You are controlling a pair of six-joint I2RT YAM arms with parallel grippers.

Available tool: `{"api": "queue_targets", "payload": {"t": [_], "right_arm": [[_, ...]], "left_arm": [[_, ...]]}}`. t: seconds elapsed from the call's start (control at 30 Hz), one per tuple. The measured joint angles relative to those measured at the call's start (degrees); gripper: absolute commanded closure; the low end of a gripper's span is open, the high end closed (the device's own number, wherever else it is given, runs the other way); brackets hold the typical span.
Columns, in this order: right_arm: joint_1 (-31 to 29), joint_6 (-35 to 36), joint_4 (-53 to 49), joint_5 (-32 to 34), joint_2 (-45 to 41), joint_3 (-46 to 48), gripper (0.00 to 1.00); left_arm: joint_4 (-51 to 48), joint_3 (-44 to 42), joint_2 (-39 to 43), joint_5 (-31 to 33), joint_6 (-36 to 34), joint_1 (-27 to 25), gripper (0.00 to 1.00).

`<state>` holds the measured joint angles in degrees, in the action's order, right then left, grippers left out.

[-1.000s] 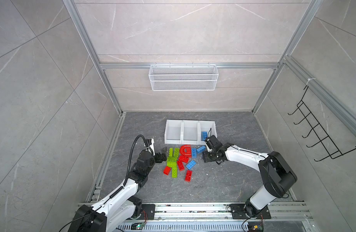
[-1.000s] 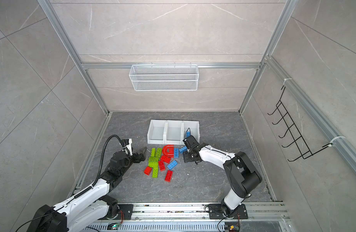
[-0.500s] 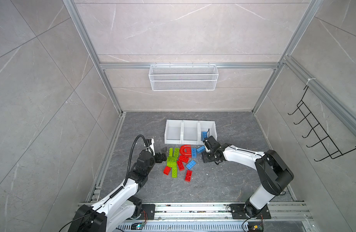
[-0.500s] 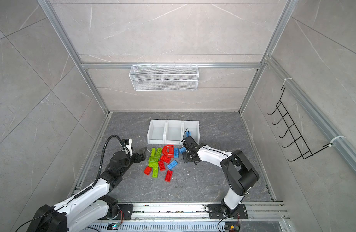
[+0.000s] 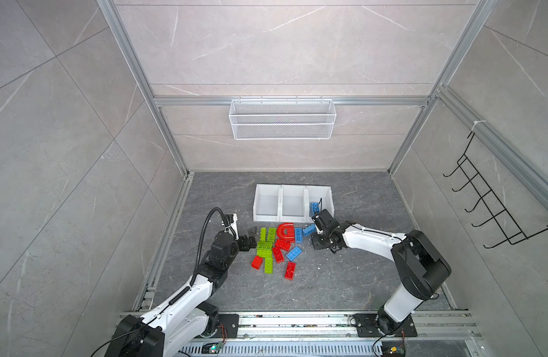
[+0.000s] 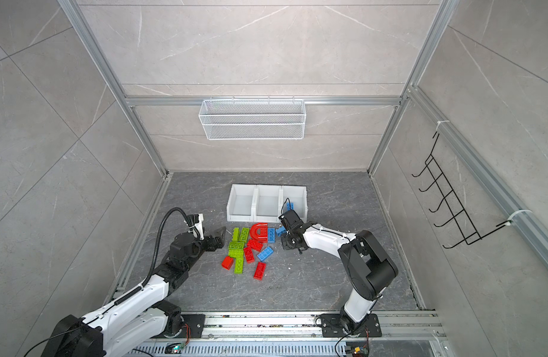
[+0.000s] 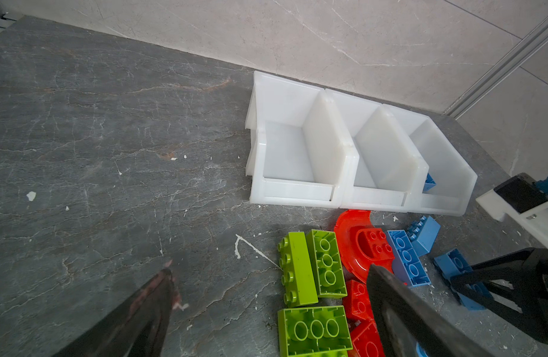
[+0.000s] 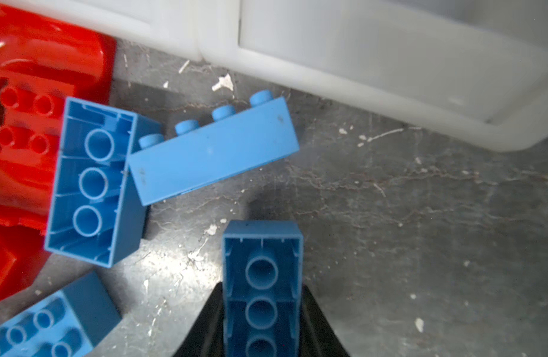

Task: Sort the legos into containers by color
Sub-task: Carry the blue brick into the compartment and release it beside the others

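Now the right fingers (image 8: pixel 317 324) are closed onto a blue brick (image 8: pixel 261 265), where a second ago they stood apart. The brick sits between them underside up, its hollow tubes facing the wrist camera. Whether it has left the grey surface (image 5: pixel 343 278) I cannot tell. The right arm has also edged slightly toward the pile since then. It reaches in low from the right, forearm stretched nearly level and wrist bent down, so the fingers point at the surface just in front of the rightmost of the three white containers (image 5: pixel 292 189). Another blue piece (image 5: pixel 314 206) lies inside that rightmost bin. Near the held brick a side-lying blue brick (image 8: pixel 214 148) has its studs toward the bins. It touches an upturned blue brick (image 8: pixel 93 185), which rests against the red arch (image 5: pixel 286 231). The left arm has not moved, with its elbow raised and its cable looping above. The left fingers (image 7: pixel 399 312) are spread wide with nothing between them, hovering beside the lime green bricks (image 5: pixel 265 239) at the pile's left edge. The remaining red, green and blue legos (image 5: pixel 278 253) lie scattered on the surface in front of the containers.
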<state>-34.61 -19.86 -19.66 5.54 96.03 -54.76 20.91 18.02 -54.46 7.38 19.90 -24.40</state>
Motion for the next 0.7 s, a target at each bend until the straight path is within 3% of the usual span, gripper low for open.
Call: {"api": "queue_targets", "payload": {"t": [0.17,0.43,0.7], "right_arm": [[0.28,0.98,-1.01,0.42,-3.21,-2.23,0.70],[5.22,5.22,-3.32,0.52,-3.30,-16.37,0.71],[11.15,7.85,-2.36,0.48,5.86,-25.09,0.71]], "left_arm": [[-0.07,0.00,0.00,0.07,0.00,0.00,0.01],[-0.55,0.00,0.11,0.39,0.00,0.00,0.01],[-1.42,0.00,0.68,1.57,0.00,0.00,0.01]]}}
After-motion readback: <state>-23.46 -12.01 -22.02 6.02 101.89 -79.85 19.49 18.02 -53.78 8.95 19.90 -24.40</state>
